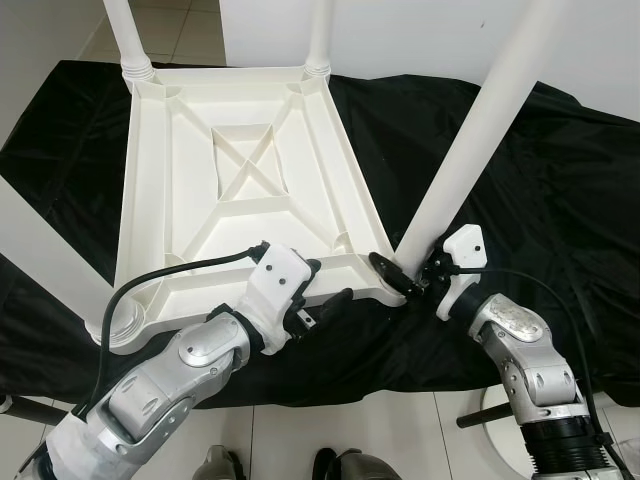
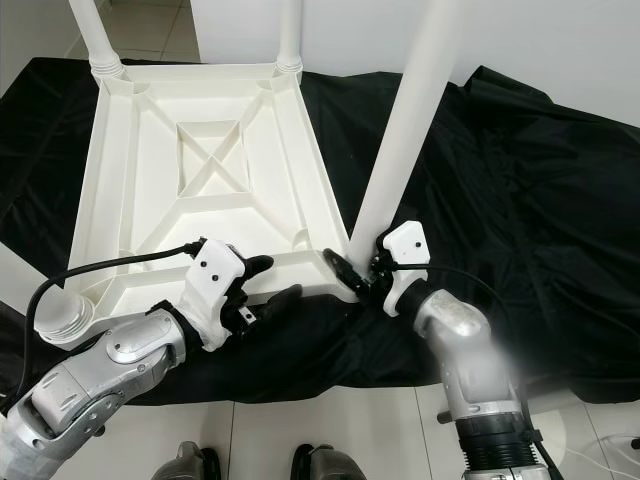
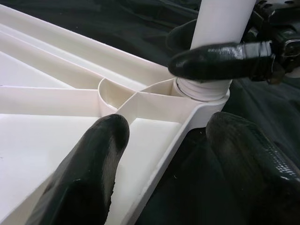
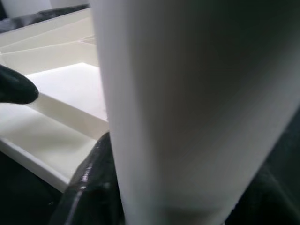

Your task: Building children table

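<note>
A plain indoor room, likely a home: pale tiled floor (image 1: 180,30), white wall (image 1: 400,35) at the far side, black sheet (image 1: 560,200) spread over it.

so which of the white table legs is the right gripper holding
The near-right leg, at the upturned table's corner nearest the robot's right arm; the right gripper clasps its base. The two far legs stand untouched.

One upturned white tabletop (image 1: 240,190); four upright white legs (image 1: 480,130); one black cloth (image 1: 540,200); two grippers, left (image 1: 318,300) and right (image 1: 410,275).
</note>
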You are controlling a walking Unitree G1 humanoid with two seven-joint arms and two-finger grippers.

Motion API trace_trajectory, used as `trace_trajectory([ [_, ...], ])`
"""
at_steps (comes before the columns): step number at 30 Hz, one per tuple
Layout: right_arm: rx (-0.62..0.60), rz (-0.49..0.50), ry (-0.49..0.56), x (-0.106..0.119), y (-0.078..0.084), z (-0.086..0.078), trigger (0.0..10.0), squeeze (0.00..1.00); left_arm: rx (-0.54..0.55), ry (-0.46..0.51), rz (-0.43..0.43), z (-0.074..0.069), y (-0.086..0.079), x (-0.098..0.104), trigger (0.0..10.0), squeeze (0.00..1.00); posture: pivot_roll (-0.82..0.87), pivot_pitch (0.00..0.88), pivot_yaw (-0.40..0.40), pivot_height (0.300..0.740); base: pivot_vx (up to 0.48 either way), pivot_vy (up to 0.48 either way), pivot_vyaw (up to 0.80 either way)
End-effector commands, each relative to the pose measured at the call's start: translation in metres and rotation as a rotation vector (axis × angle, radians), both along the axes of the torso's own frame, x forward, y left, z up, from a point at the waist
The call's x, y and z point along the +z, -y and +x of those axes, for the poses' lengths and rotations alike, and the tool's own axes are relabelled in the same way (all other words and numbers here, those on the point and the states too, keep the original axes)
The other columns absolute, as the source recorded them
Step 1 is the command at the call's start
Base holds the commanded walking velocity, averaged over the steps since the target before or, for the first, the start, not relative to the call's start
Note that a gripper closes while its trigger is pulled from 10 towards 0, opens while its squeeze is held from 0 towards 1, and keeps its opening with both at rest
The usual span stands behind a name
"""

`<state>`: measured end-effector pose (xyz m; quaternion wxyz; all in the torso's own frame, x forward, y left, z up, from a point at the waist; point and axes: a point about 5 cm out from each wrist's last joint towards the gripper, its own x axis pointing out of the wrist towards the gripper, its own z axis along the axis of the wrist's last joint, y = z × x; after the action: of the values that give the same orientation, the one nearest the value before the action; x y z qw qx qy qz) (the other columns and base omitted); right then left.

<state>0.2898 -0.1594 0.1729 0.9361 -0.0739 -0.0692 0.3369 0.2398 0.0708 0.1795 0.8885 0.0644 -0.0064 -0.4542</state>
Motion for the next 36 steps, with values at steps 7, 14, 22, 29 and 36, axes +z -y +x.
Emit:
trace_trajectory([
  [7,-0.065,0.043,-0.025,-0.003,0.005,-0.001,10.0,0.00,-0.256,-0.029,0.027,-0.012,0.007,-0.002,10.0,0.00,-0.04,0.177,-0.057,0.740,0.000,0.000,0.00],
  [14,-0.265,0.097,-0.048,-0.005,0.007,0.002,10.0,0.00,-0.256,-0.033,0.022,-0.012,0.009,-0.003,10.0,0.00,-0.05,0.180,-0.064,0.740,0.000,0.000,0.00],
  [22,-0.552,0.228,-0.108,-0.017,-0.021,-0.013,10.0,0.00,-0.269,-0.039,0.015,-0.014,0.013,-0.005,10.0,0.00,-0.05,0.168,-0.081,0.740,0.000,0.000,0.00],
  [29,-0.687,0.285,-0.110,-0.021,-0.033,-0.020,10.0,0.00,-0.273,-0.038,0.008,-0.014,0.015,-0.004,10.0,0.00,-0.05,0.161,-0.081,0.740,0.000,0.000,0.00],
  [36,-0.595,0.352,-0.054,-0.007,-0.027,-0.023,10.0,1.00,-0.304,-0.042,-0.010,-0.016,0.016,-0.002,10.0,0.00,-0.06,0.147,-0.062,0.740,0.000,0.000,0.00],
])
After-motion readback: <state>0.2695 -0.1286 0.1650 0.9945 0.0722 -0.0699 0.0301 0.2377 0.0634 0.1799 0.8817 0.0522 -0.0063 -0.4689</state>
